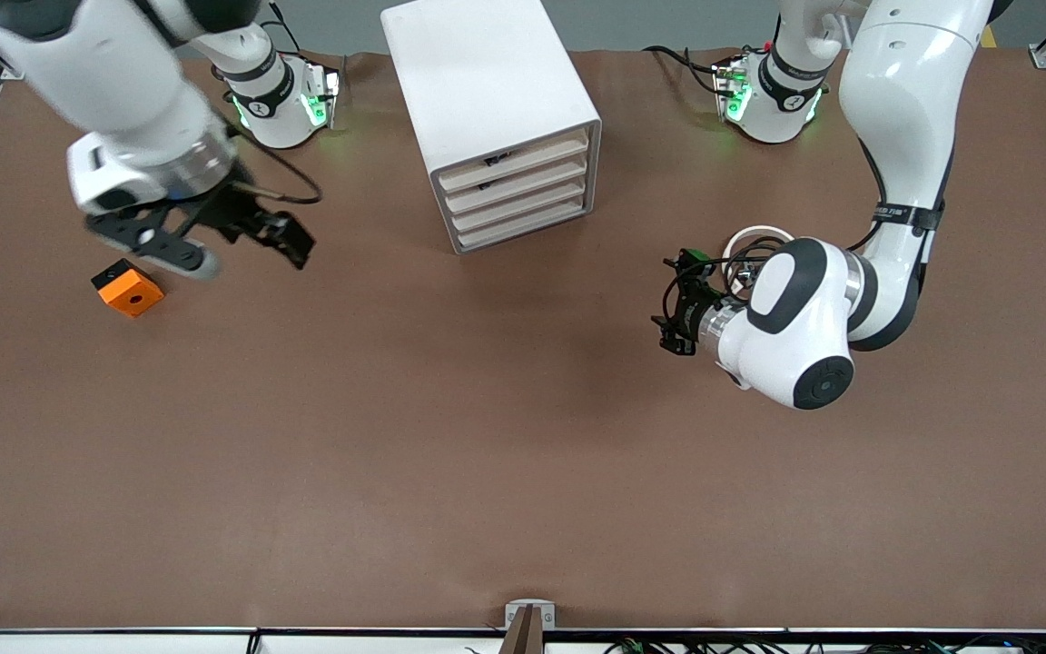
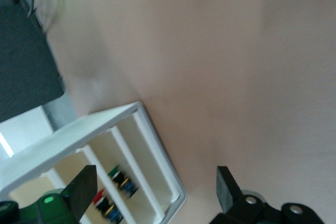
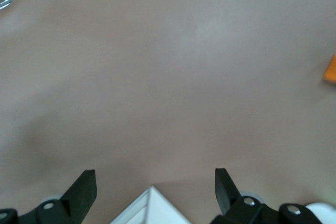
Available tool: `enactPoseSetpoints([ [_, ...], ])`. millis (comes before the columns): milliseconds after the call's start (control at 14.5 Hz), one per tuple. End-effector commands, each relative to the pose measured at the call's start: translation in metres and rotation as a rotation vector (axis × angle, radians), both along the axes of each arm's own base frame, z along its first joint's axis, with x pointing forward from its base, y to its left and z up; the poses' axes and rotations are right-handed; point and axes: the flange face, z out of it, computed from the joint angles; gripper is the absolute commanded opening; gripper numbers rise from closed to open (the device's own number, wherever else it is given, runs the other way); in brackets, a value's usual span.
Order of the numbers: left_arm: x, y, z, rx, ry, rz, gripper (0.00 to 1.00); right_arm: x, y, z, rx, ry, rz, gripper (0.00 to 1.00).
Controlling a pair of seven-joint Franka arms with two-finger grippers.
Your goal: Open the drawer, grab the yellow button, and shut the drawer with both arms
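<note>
Nothing is done yet: the uppermost cream-fronted drawer of the white round-edged cabinet is sitting closed, the button unseen. The left tool and right tool are hovering wide, empty, over the brown surface.

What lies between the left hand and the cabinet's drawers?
Only bare brown table between the left hand and the drawer fronts, per the front view.

White arms, black joint rings, black cables

Brown table; grey floor at its edge.
</note>
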Motion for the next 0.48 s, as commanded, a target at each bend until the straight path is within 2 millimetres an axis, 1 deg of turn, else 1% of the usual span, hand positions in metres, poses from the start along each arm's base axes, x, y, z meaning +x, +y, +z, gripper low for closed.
enactPoseSetpoints([
  [0,-0.006,-0.011,-0.016,-0.025,0.106,0.012,1.00,-0.011,0.023,0.004,0.005,0.015,-0.110,1.00],
  [69,-0.010,-0.017,-0.022,-0.001,0.133,0.026,1.00,-0.015,0.030,0.003,0.023,0.032,-0.147,1.00],
  [138,-0.014,-0.025,-0.028,0.049,0.171,0.067,1.00,-0.017,0.033,0.003,0.040,0.050,-0.204,1.00],
  [207,-0.022,-0.041,-0.030,0.094,0.196,0.085,1.00,-0.020,0.039,0.002,0.060,0.067,-0.249,1.00],
  [276,-0.027,-0.049,-0.031,0.133,0.214,0.102,1.00,-0.024,0.047,0.002,0.079,0.084,-0.280,1.00],
  [345,-0.032,-0.058,-0.030,0.149,0.223,0.107,1.00,-0.026,0.050,0.002,0.093,0.098,-0.304,1.00],
  [415,-0.034,-0.062,-0.028,0.133,0.242,0.115,1.00,-0.028,0.053,0.002,0.104,0.110,-0.319,1.00],
])
